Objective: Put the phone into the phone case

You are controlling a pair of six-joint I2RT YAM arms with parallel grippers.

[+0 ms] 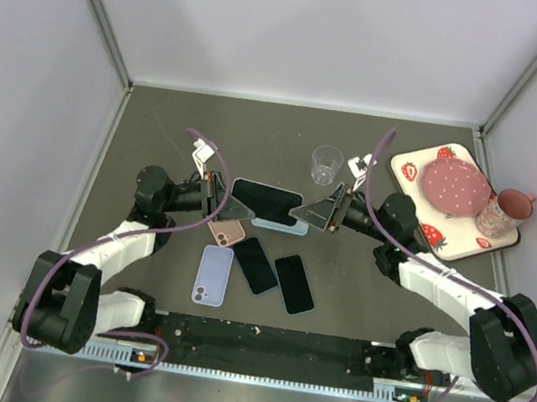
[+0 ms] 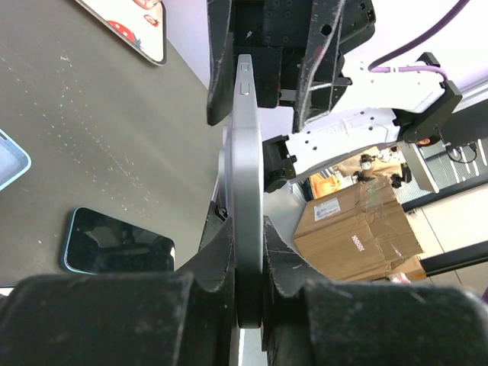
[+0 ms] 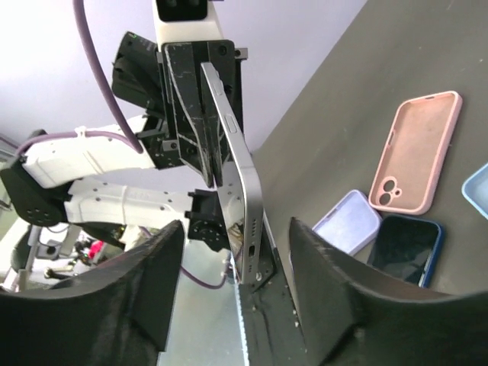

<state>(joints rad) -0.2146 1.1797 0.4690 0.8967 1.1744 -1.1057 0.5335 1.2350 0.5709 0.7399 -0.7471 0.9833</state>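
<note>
Over the middle of the surface, the phone [image 1: 265,201] is held between the two arms, dark screen facing up toward the top camera, silver frame edge-on in both wrist views. The left jaws pinch its left end, one pad on each face. The right jaws are spread around the other end — the right wrist view shows a gap on both sides, so no contact visible there. A light-blue case [image 1: 283,226] lies flat on the surface, poking out from under the phone's near edge. Just nearer, toward the left: a pink case [image 1: 226,232], open side up. Toward the near edge sit a lilac item [image 1: 213,276] (case or phone, can't tell) and two dark phones [image 1: 257,265] [image 1: 294,284] side by side, tilted. A clear cup [image 1: 326,165] stands toward the far edge. At the far right corner — a strawberry tray [image 1: 407,166] carrying a pink dotted plate [image 1: 456,187] and a pink mug [image 1: 510,207].
</note>
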